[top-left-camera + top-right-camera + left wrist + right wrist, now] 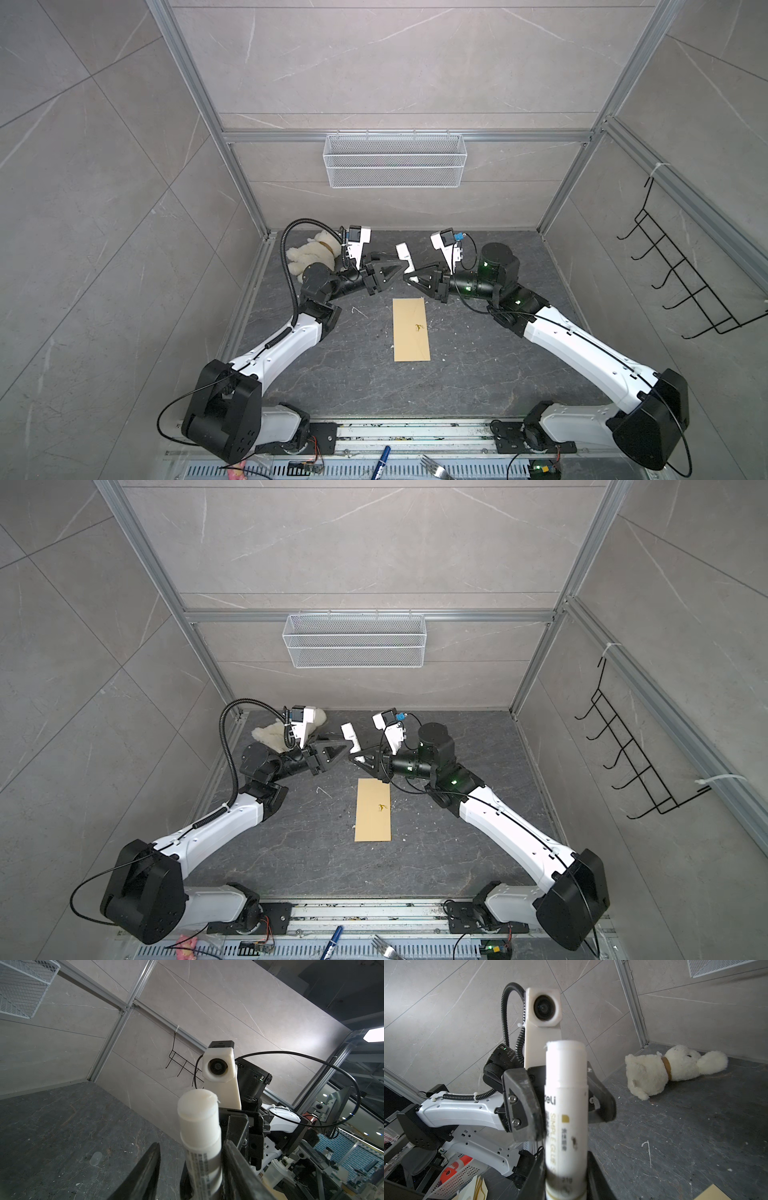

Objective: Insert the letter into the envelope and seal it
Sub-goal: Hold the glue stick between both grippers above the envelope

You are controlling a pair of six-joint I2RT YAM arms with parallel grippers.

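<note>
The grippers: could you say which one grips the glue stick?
The right gripper, clamped on the glue stick; the left gripper only straddles it, gap showing.

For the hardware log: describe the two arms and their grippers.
The left arm: white shells, black joints, a ribbed black hose up to its white-cased wrist camera. The right arm: same colours, a thin black cable, green lights. The left gripper and right gripper are black with triangular open-frame fingers.
</note>
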